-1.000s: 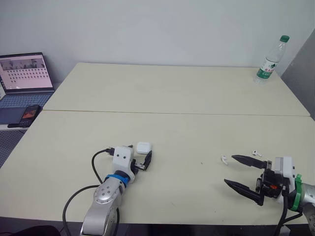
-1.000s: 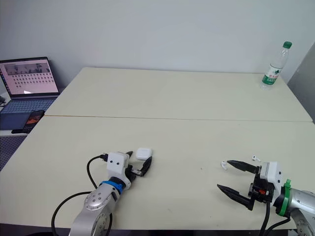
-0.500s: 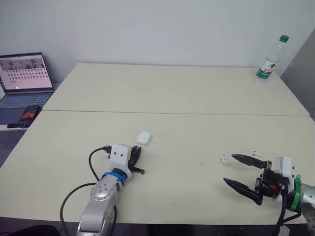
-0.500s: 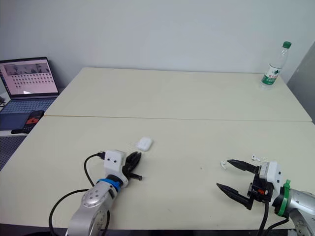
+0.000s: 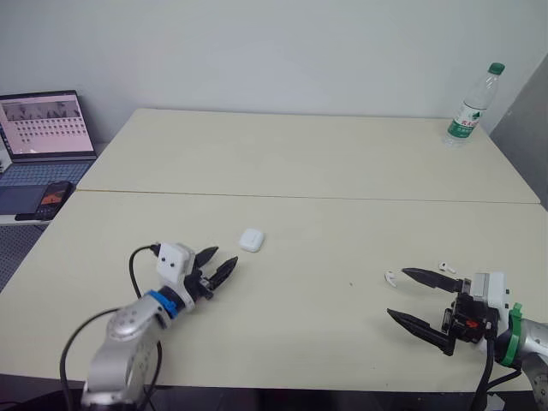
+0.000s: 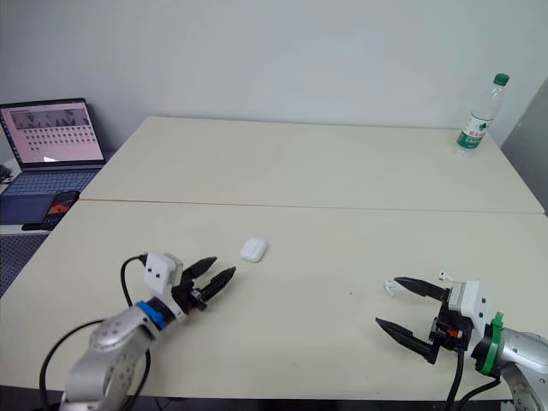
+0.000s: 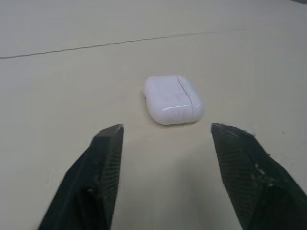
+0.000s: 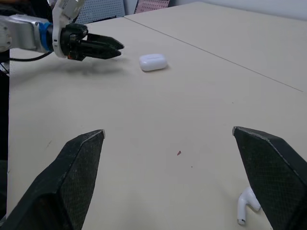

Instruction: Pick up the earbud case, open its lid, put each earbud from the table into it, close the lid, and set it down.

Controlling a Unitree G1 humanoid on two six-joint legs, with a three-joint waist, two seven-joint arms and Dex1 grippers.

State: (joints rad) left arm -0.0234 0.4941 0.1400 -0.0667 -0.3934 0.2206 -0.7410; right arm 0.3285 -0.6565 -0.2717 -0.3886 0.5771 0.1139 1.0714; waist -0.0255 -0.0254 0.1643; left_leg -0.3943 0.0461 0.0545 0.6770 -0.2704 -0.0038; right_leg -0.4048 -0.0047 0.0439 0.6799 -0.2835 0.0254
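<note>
One small white rounded plastic earbud case (image 7: 172,99) is lying flat on the cream bench (image 5: 300,154), just in front of the seam between the two bench tops, with its lid down. The left fingers (image 7: 98,172), black and tapered, are pointing at it from just short of it, partly spread and holding nothing, not touching the case.

Two white earbuds are lying loose on the bench, well apart from the case, towards the robot's right. One earbud (image 5: 390,277) is sitting just beside the tip of the farther right finger; the second earbud (image 5: 443,266) is resting close behind it. The right fingers (image 8: 72,177) are gaping wide, empty, low over the bench.

The left wrist view is showing the thin lid seam across the case. The right wrist view is showing one earbud (image 8: 247,205) next to a finger, and the left fingers aimed at the case across the bench.

One open laptop (image 5: 43,128) and one dark phone (image 5: 53,197) are sitting beyond the bench's left edge. One clear plastic bottle with a green cap (image 5: 469,107) is standing at the far right corner.
</note>
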